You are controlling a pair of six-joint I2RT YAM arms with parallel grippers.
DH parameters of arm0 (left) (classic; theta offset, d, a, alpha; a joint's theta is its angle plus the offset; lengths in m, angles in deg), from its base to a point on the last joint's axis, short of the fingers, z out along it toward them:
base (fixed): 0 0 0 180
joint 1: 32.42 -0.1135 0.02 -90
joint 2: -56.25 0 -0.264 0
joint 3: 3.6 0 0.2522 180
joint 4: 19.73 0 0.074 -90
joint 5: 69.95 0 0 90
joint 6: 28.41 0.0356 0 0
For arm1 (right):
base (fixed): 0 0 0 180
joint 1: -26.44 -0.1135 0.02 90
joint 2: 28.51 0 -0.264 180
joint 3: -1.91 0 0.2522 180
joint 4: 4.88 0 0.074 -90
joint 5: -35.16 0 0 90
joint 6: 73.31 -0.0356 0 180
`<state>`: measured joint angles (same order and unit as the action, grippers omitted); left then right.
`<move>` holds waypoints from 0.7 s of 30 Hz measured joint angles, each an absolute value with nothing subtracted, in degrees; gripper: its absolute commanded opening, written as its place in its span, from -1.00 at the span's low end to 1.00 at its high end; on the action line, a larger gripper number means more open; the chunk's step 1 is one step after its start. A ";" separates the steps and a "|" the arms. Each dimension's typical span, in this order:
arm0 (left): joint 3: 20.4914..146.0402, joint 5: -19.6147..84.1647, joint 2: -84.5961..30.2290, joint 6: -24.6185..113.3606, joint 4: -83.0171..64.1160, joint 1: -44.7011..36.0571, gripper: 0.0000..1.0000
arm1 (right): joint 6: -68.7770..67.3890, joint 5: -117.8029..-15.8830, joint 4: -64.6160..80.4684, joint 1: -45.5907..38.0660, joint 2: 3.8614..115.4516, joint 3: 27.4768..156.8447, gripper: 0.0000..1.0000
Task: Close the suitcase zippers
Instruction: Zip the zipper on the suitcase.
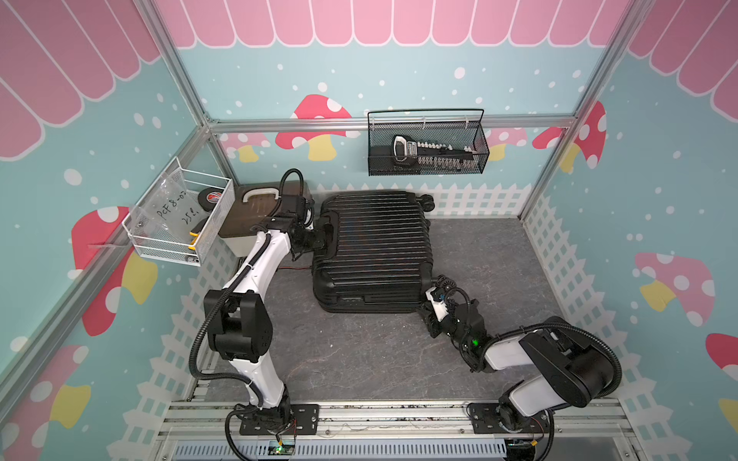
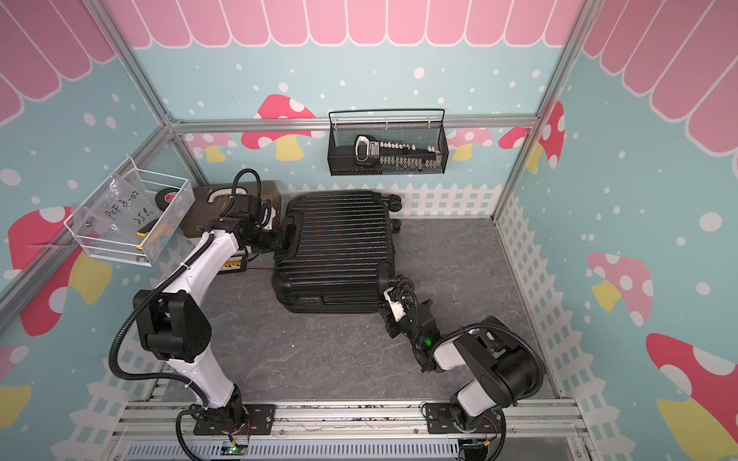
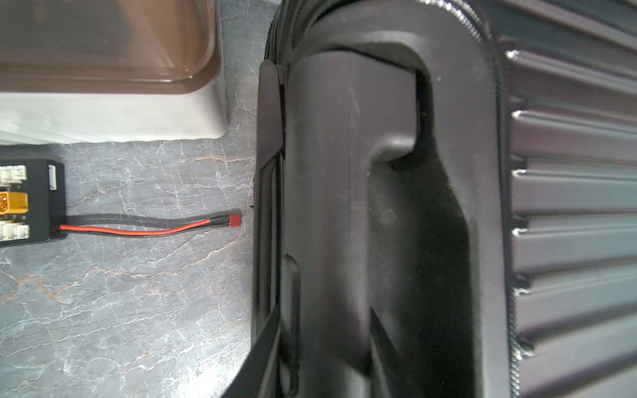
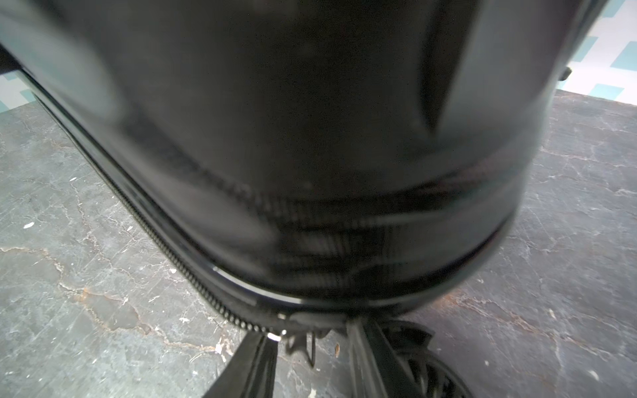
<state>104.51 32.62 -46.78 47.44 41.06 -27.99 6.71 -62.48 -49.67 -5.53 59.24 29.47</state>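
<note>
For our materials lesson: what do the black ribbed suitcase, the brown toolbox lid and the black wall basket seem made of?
Black ribbed suitcase: likely hard moulded plastic, semi-glossy; its ribs catch highlights.
Brown toolbox lid: translucent plastic, smooth; light shows through.
Black wall basket: probably painted metal mesh, matt; fine holes, wire rim.

White-shelled left arm [image 1: 261, 255] and right arm [image 1: 503, 353], black joints, black ribbed cable hoses [image 1: 195, 343], green wrist light [image 1: 475, 342]
</note>
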 measured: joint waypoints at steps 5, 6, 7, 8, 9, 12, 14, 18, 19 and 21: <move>102.12 32.19 -45.09 45.45 39.79 -27.71 -0.61 | 6.25 -62.75 -49.62 -5.44 59.50 29.45 -0.97; 101.27 31.99 -44.50 44.71 39.22 -27.62 -0.67 | 5.93 -62.68 -49.56 -5.46 59.48 29.39 -1.00; 100.29 31.88 -43.78 43.72 38.59 -27.56 -0.69 | 6.17 -62.79 -49.60 -5.46 59.39 29.32 -1.00; 99.30 31.73 -43.13 42.76 37.87 -27.45 -0.72 | 6.14 -62.85 -49.60 -5.44 59.19 29.23 -1.00; 98.08 31.53 -42.30 41.60 37.06 -27.34 -0.74 | 6.10 -62.79 -49.49 -5.42 58.95 29.10 -1.00; 95.33 30.79 -40.29 38.08 35.13 -26.92 -0.84 | 6.12 -63.03 -48.42 -5.09 57.64 28.80 -1.00; 93.97 29.85 -39.41 35.99 33.60 -26.42 -0.99 | 6.19 -63.38 -47.07 -5.05 56.61 28.80 -1.00; 92.94 28.10 -38.56 32.29 32.44 -25.15 -1.00 | 6.80 -64.49 -43.66 -5.15 53.97 28.75 -1.00; 92.90 27.64 -38.52 31.42 32.31 -24.74 -1.00 | 7.02 -64.76 -42.76 -5.26 53.01 28.75 -1.00; 92.90 26.85 -38.52 29.91 32.07 -24.10 -1.00 | 7.54 -64.97 -41.25 -5.57 51.08 28.75 -1.00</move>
<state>92.90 26.85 -38.52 29.91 32.07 -24.10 7.54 -64.97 -41.25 -5.57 51.08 28.75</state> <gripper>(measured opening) 0.319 0.049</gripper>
